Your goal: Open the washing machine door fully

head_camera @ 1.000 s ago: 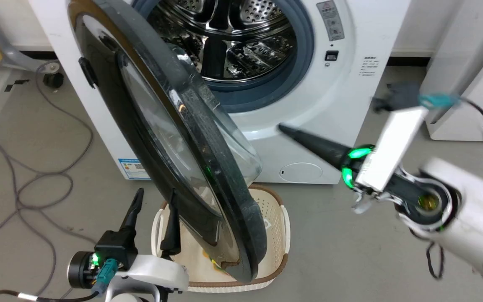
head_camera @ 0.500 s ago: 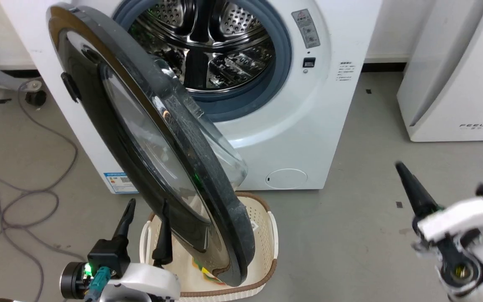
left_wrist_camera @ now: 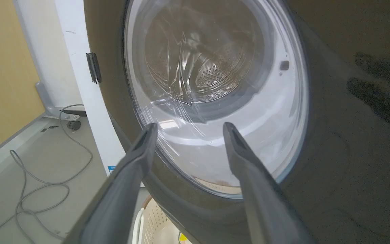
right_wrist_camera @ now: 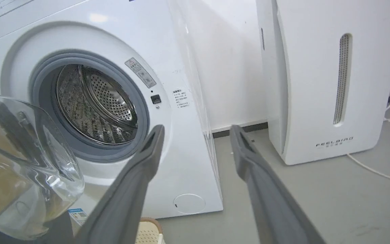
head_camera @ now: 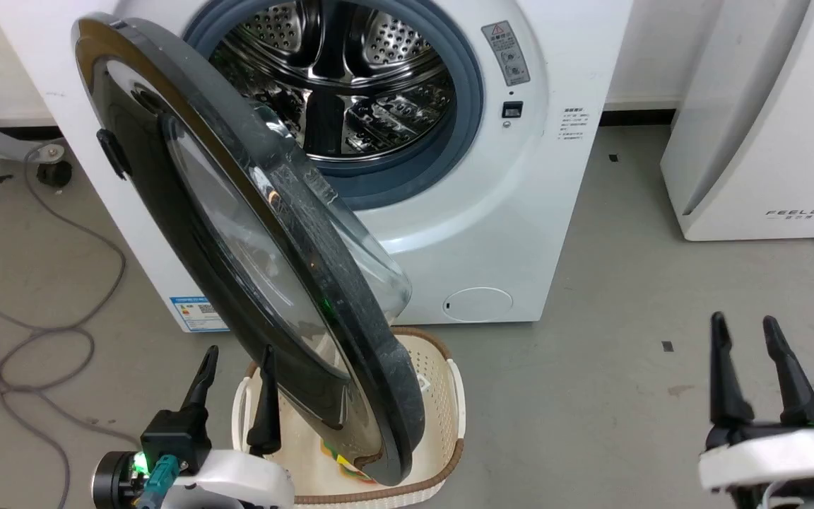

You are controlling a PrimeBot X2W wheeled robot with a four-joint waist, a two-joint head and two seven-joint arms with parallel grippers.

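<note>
The washing machine door [head_camera: 251, 233] is part way open. It is joined to the white washing machine [head_camera: 520, 212] on the left side and sticks out toward the robot. Its shiny black face looks left, and its clear glass bowl bulges out on the right, toward the steel drum [head_camera: 350, 85]. The low end of the door hangs over a pale basket [head_camera: 453, 396] that sits on the grey floor [head_camera: 591, 396]. The left tool [head_camera: 239, 351] is just beside the black face, down low. Its two fingers are spread apart and hold nothing. I cannot tell if a finger touches the door. The right tool [head_camera: 743, 319] is far off to the right, over the floor. Its fingers are spread apart too, and nothing is between them. A tall white box [head_camera: 760, 141] stands on the right of the washing machine.
</note>
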